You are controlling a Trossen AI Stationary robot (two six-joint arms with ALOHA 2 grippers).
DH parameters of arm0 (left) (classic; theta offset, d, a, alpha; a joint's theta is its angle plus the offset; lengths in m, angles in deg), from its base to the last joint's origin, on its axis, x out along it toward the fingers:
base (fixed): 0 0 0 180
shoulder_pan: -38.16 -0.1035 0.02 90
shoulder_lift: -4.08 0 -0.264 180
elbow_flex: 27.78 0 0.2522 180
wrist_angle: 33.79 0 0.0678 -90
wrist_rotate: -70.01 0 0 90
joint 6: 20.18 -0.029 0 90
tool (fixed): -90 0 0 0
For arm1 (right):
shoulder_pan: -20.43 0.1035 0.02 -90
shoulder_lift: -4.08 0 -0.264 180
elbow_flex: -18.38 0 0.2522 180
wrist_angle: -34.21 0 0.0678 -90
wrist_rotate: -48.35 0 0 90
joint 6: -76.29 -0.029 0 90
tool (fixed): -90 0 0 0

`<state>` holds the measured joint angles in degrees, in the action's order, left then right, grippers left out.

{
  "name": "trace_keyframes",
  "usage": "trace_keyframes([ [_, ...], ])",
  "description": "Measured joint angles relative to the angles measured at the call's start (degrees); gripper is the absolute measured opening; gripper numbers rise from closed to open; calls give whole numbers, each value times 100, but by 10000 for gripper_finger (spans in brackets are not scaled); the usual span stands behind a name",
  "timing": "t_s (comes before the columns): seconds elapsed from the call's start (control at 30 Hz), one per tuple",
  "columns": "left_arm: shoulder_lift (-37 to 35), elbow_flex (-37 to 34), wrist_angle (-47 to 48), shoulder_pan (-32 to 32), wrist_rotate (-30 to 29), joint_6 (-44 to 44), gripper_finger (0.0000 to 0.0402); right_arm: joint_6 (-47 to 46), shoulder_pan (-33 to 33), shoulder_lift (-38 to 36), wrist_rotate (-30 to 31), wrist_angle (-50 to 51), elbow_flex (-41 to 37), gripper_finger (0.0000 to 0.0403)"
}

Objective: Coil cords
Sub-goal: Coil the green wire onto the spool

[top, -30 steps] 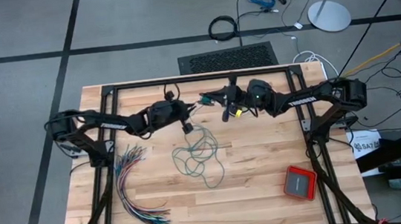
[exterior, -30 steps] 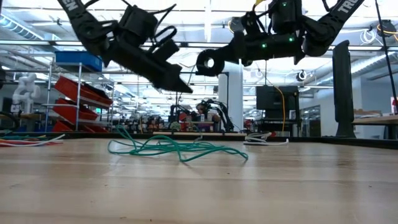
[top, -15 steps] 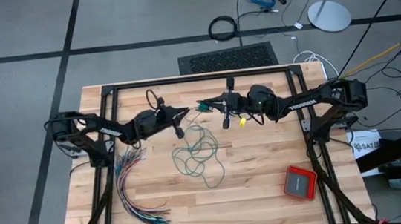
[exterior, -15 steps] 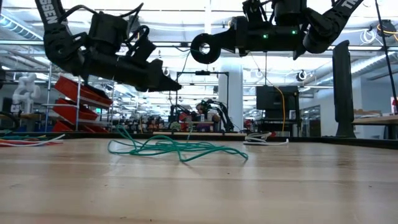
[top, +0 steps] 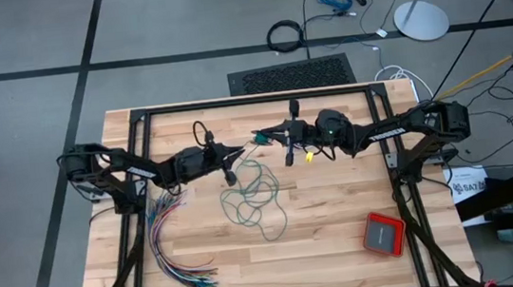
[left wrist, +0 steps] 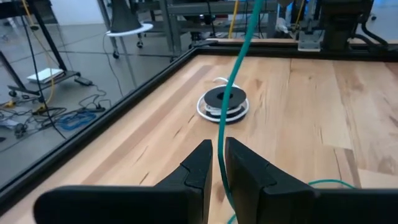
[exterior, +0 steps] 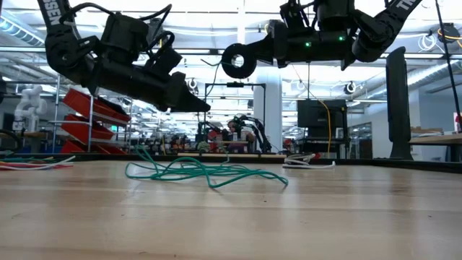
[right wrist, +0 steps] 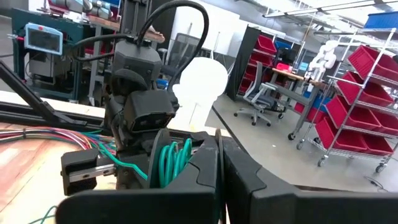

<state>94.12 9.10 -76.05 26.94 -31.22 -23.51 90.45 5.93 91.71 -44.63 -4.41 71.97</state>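
Note:
The teal-green cord (top: 253,196) lies in a loose tangle on the middle of the wooden table (top: 339,202), also seen in the low view (exterior: 202,172). One strand rises from it to both grippers, which face each other above the table's far middle. My left gripper (top: 234,151) points nearly level with the strand (left wrist: 239,56) in its narrow gap. My right gripper (top: 258,139) is shut, with several teal turns (right wrist: 171,163) bunched at its fingertips. A white cord (left wrist: 224,102) lies coiled around a black spool on the table. My left gripper has one strand of the teal-green cord (left wrist: 220,163) between its two fingers, which lie across it, coming level from the table's left. The strand runs on upward past the fingertips toward the right gripper. My right gripper is shut on the teal-green cord, coming level from the table's right. Several turns (right wrist: 175,155) sit beside its fingertips, clear of the table. The fingers hide which part is pinched.
A fanned bundle of many-coloured wires (top: 173,243) lies at the near left. A red and grey box (top: 383,233) sits at the near right. A black frame (top: 252,100) rims the table's far side and runs down both sides.
My left gripper has drawn back toward the table's left edge and sunk a little, tipping from a shallow downward slant to nearly level. My right gripper has shifted a little toward the table's near side. The tangle on the table has stayed put.

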Motion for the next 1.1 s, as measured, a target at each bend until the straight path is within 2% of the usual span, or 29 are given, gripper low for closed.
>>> trace_keyframes([
  [0.23, 0, 0, 135, 2, -28, 64, 52, -35, 0, 0, -2, 30, 0, 0],
  [0.43, 0, 2, 591, 0, -449, 589, 52, -139, 0, 0, -2, -91, 0, 0],
  [1.1, 0, 7, 606, 87, -404, 1207, 52, -490, 73, 0, -7, -236, 0, 0],
])
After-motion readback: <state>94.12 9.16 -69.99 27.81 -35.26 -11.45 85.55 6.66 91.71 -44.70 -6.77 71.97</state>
